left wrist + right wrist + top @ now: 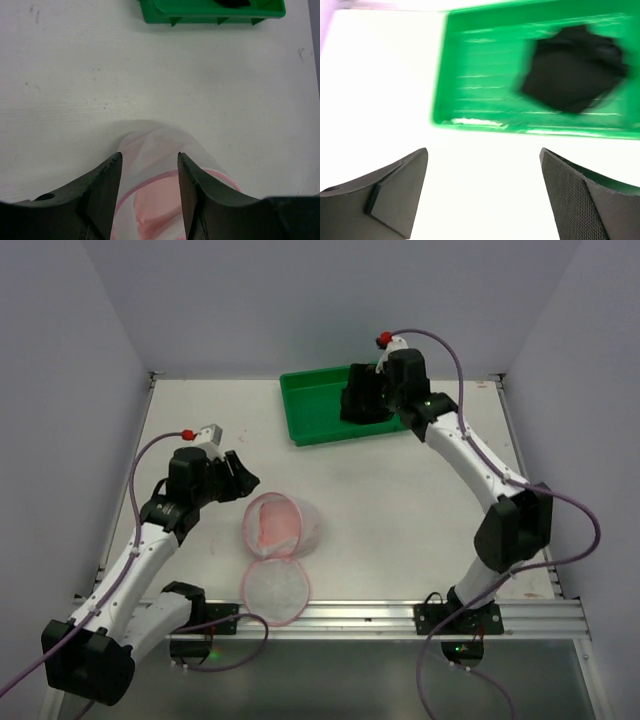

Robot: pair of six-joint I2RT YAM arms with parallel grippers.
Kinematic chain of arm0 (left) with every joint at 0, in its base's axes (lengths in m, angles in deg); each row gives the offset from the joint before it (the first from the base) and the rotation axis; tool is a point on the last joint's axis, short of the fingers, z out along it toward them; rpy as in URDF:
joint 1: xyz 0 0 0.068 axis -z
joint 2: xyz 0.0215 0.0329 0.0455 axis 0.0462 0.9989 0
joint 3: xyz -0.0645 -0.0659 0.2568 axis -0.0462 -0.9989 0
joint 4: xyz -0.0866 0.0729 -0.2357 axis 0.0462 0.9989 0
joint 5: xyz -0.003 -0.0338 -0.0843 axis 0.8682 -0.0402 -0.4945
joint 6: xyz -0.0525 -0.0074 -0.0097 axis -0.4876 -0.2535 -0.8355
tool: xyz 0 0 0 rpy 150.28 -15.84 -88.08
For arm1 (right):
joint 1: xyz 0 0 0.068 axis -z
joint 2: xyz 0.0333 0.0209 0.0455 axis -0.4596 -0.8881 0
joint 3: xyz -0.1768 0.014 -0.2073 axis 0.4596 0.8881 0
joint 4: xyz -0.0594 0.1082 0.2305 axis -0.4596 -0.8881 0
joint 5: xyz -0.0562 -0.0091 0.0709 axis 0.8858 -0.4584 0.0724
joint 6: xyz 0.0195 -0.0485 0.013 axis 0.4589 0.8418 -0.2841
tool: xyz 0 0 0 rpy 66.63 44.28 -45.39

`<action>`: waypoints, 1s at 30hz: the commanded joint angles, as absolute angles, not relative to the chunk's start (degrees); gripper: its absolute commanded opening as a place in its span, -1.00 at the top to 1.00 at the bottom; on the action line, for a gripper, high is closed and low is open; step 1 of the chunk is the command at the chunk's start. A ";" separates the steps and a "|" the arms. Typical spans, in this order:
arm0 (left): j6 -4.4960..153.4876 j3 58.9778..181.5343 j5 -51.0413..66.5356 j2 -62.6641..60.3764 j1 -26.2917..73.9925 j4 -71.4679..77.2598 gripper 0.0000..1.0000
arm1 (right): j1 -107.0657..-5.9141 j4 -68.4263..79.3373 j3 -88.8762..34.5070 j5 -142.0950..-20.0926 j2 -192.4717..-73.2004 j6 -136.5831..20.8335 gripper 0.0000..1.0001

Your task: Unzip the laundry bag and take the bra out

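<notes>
The laundry bag (pixel 283 525) lies on the white matte surface (pixel 400 500), directly in front of the left tool (pixel 149 155) and clear of its tips. It is made of thin white mesh that lets a soft pink colour show through, and a pink trim runs around its round edge. The bag is unzipped and opened into two round parts. The domed part stands up beyond and below the fingers of the left tool. The flat disc (pixel 275 587) lies just behind it, on the side nearer to the arm bases, and the two are joined at one edge.

The black fingers (pixel 102 200) of the left tool stand about half apart and the gap between them is empty, with the mesh seen beyond it. They do not press on the mesh.

The right tool (pixel 484 150) is wide apart and holds nothing. Its inner pads have a fine grid texture. Just ahead of it is the green plastic tray (pixel 480 65), rectangular, glossy, with low ribs on its floor. The bra (pixel 572 67) lies inside, ahead and to the right of this tool, as a black crumpled lump of fabric. The view is blurred, so its shape is not clear.
</notes>
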State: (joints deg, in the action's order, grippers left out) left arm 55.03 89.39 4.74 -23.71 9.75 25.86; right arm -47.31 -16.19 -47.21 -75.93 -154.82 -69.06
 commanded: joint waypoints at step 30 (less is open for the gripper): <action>48.89 83.15 10.65 -30.14 26.35 26.44 0.01 | -82.82 -11.17 -19.22 -65.02 -143.42 -77.96 0.11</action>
